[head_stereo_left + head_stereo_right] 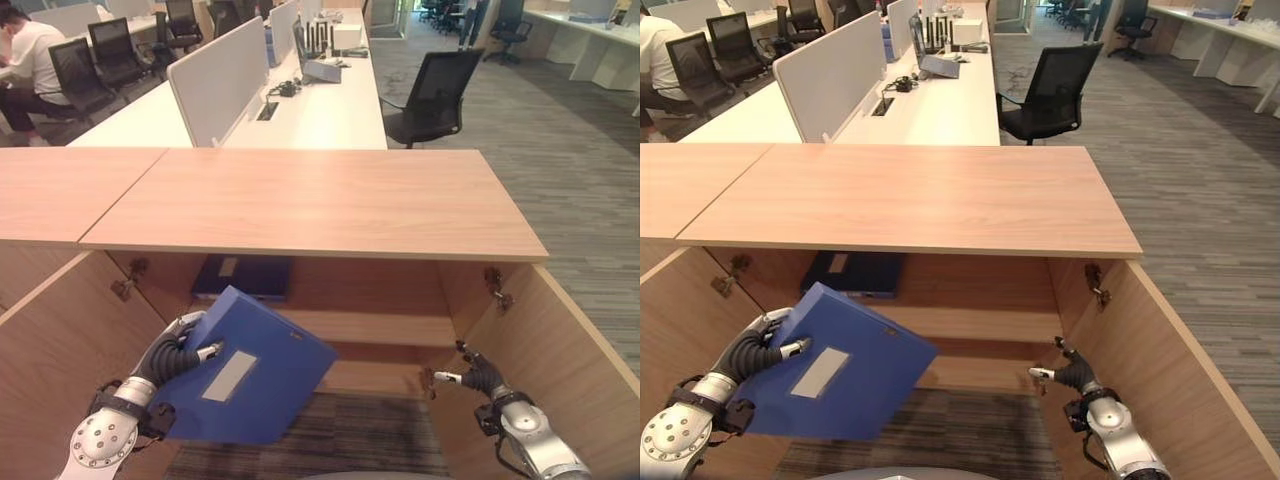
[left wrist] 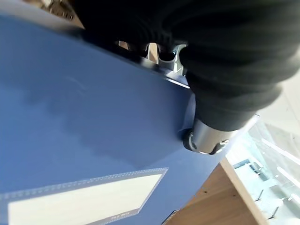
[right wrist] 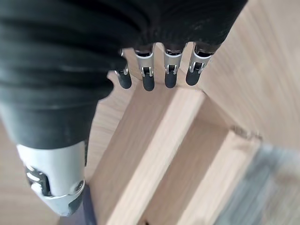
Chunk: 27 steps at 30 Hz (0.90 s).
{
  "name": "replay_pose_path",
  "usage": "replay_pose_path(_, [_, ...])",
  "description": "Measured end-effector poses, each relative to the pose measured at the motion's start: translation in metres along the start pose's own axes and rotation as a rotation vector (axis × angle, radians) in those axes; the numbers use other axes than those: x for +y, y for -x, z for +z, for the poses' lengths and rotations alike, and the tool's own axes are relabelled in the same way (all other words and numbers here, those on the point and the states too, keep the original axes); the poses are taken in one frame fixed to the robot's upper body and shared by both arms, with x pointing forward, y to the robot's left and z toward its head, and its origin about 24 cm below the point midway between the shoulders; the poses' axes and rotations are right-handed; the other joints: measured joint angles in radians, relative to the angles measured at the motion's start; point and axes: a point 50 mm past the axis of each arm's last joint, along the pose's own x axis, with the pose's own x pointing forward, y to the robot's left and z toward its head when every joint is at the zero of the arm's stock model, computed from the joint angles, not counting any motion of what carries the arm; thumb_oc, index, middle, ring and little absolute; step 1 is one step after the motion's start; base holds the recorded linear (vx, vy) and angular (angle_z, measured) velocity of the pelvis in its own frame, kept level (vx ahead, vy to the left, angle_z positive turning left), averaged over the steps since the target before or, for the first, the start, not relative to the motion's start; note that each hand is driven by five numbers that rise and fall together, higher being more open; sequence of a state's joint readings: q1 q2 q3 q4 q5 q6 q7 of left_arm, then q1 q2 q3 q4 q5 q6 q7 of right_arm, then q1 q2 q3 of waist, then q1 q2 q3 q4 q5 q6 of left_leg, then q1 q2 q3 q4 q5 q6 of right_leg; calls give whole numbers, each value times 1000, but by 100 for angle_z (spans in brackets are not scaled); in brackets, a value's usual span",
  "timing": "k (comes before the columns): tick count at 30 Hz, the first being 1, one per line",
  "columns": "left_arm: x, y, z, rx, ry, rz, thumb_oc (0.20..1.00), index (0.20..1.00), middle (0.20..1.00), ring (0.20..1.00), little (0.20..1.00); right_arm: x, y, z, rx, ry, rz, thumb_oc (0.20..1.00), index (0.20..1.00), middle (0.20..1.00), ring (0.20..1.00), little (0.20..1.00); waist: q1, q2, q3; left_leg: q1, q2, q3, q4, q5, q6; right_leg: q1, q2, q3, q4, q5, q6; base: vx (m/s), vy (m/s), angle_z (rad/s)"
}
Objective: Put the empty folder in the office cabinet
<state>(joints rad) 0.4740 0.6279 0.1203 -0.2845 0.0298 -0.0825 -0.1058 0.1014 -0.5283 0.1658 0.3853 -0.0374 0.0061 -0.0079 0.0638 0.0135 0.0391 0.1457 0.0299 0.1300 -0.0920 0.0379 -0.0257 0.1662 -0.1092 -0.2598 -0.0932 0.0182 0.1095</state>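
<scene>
A blue folder [image 1: 265,350] with a white label hangs tilted in front of the open wooden cabinet [image 1: 320,205], at its lower left. My left hand [image 1: 176,350] is shut on the folder's near edge, the thumb [image 2: 206,138] pressing on the cover [image 2: 70,117]. Low on the cabinet's right side, beside the right door, is my right hand [image 1: 478,378]. Its fingers [image 3: 149,79] are relaxed and hold nothing. They point toward the inner shelf [image 1: 370,326].
A second, darker blue folder [image 1: 243,277] lies flat on the upper shelf at the left. Both cabinet doors [image 1: 565,345] stand swung out toward me. Behind the cabinet are white desks, a black office chair [image 1: 435,95] and a seated person [image 1: 25,60] at far left.
</scene>
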Motion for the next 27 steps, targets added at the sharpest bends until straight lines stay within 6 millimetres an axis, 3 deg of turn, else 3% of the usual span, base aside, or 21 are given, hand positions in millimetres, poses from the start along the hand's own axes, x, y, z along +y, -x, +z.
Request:
replay_pose_path(4, [3,-1,3,-19,-74,31,200,200,200,200,200,-12,0,15,-62,92,-32,1000,1000,1000,1000,1000,1,1,0,-5,0,0,0,0,0,-5,0,0,0,0,0,0,0,0])
replay_pose_path(5, [4,-2,4,-29,-114,44,200,200,200,200,200,-19,2,33,-139,160,-52,1000,1000,1000,1000,1000,0,1,0,-7,0,0,0,0,0,-8,0,0,0,0,0,0,0,0])
replay_pose_path(10, [9,-7,19,-104,-170,73,200,200,200,200,200,-27,4,75,-327,282,-69,1000,1000,1000,1000,1000,3,-2,1,-8,0,0,0,0,0,-8,0,0,0,0,0,0,0,0])
replay_pose_path(16, [13,-19,45,-248,-185,102,200,200,200,200,200,-13,-2,106,-449,354,-7,1000,1000,1000,1000,1000,5,-2,2,-8,-1,0,1,1,0,-8,-1,0,0,0,0,0,0,0])
replay_pose_path(22, [14,-25,86,-444,-270,47,200,200,200,200,200,13,6,166,-698,414,105,1000,1000,1000,1000,1000,2,5,8,-4,0,3,1,1,0,-5,0,1,0,4,-5,0,0,0])
replay_pose_path(27, [9,-26,91,-480,-265,21,200,200,200,200,200,16,6,168,-713,413,118,1000,1000,1000,1000,1000,6,2,10,-3,-1,3,1,0,-1,-4,-1,1,0,4,-5,0,0,0])
